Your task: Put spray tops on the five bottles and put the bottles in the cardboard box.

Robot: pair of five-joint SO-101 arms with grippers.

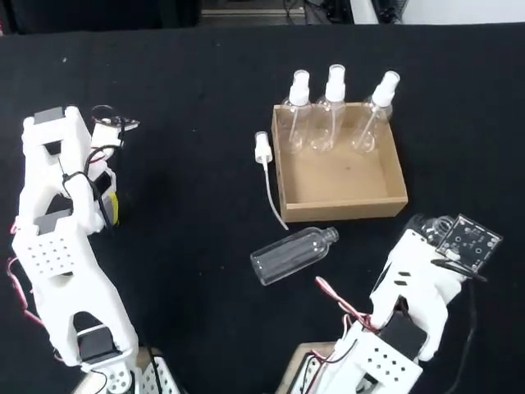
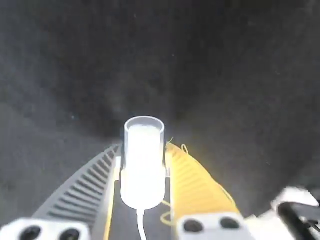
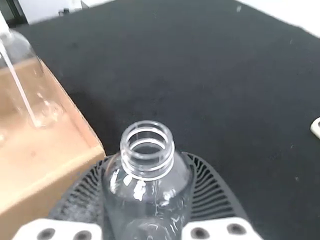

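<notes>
My left hand [image 2: 143, 150] is gripping a spray top [image 2: 144, 172] near the left edge of the counter [image 1: 189, 82], while my right hand [image 3: 147, 161] is clasping an uncapped bottle [image 3: 147, 145] just beside the cardboard box [image 3: 45, 150].

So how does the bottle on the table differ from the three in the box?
The table bottle lies on its side; the three boxed bottles stand upright. Its neck is bare; theirs carry white spray tops. It's outside the cardboard box; they're inside. All are clear plastic.

Light is even and bright. The black counter [image 1: 189, 74] reads uniformly dark; the spray top [image 2: 143, 170] glares white.
</notes>
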